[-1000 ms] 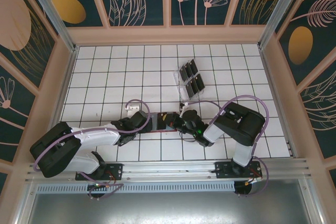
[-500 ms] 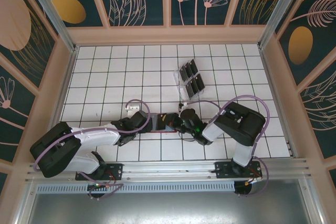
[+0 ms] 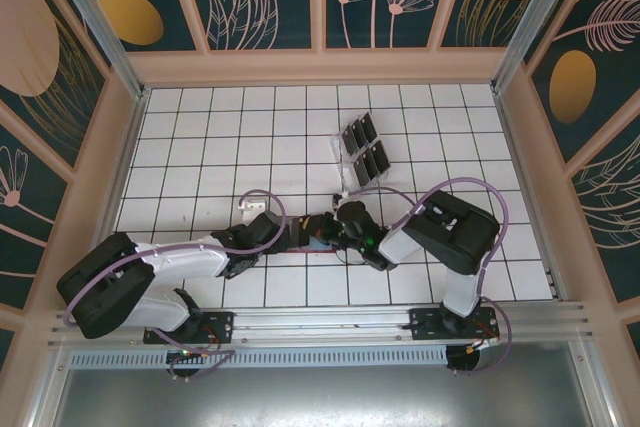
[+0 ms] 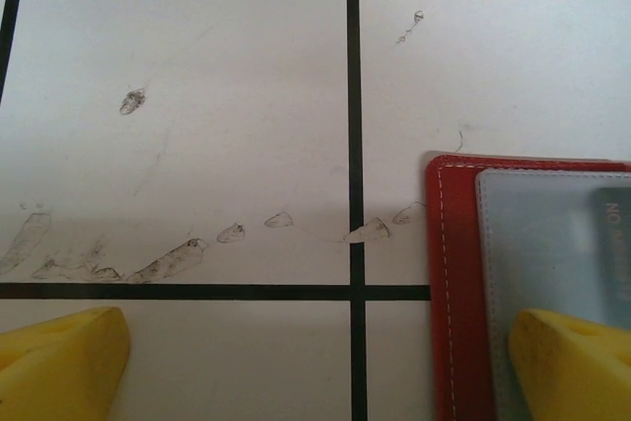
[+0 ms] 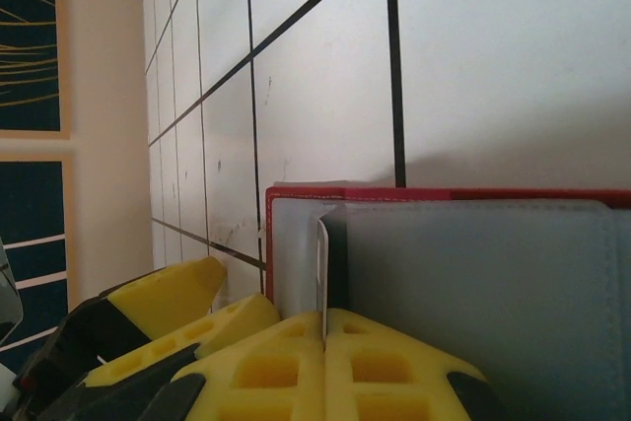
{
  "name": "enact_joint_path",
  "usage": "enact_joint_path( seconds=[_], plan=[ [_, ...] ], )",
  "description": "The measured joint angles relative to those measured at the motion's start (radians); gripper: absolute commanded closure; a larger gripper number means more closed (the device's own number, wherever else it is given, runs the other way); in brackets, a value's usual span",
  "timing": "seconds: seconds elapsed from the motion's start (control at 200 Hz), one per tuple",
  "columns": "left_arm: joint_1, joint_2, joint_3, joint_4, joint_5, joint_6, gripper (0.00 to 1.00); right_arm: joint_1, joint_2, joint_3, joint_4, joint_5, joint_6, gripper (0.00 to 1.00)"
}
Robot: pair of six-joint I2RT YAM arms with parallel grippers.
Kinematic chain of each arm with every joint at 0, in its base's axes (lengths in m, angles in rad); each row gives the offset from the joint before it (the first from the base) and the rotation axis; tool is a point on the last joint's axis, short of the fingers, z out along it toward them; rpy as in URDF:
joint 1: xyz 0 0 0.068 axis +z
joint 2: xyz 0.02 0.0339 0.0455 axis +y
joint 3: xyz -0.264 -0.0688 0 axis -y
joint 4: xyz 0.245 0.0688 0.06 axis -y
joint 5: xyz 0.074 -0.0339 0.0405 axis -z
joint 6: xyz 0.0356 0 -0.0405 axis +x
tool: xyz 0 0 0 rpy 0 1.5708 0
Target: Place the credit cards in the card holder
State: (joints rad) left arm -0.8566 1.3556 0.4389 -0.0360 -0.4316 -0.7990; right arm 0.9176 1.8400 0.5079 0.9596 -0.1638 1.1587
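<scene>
- White gridded tabletop (image 3: pixel 200 147) inside floral-panelled walls; clear plastic slotted rack (image 3: pixel 362 152) of black cards farther back.
- Small flat red folding card holder (image 4: pixel 454 273) lying open between both arms.
- Right fingers (image 5: pixel 330 337) clenched on a thin black glossy credit card (image 5: pixel 322 263), edge-on at the grey-blue pocket's mouth.
- Left fingers (image 4: pixel 567 362) spread wide, one tip over the holder.
- Best slid in slowly, parallel with the slot, holder pinned flat.
</scene>
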Motion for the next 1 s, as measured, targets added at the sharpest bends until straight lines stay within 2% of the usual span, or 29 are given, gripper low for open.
enact_joint_path(
  seconds=[0.08,0.275,0.38,0.691,1.001],
  plan=[
    [0.000,-0.003,-0.002,0.002,0.000,0.000,0.02,-0.002,0.000,0.003,-0.011,-0.006,-0.001,1.00],
    [0.000,-0.012,-0.007,0.000,0.000,0.000,0.01,-0.009,-0.032,0.045,-0.129,-0.021,-0.045,0.72],
    [0.000,-0.018,-0.007,-0.011,-0.005,0.000,0.02,-0.021,-0.061,0.089,-0.232,-0.032,-0.091,0.64],
    [0.000,-0.058,-0.002,-0.082,-0.049,-0.010,0.01,-0.056,-0.088,0.245,-0.555,-0.040,-0.244,0.60],
    [0.000,-0.074,-0.001,-0.103,-0.052,-0.037,0.02,-0.046,-0.085,0.291,-0.687,-0.038,-0.293,0.60]
  ],
)
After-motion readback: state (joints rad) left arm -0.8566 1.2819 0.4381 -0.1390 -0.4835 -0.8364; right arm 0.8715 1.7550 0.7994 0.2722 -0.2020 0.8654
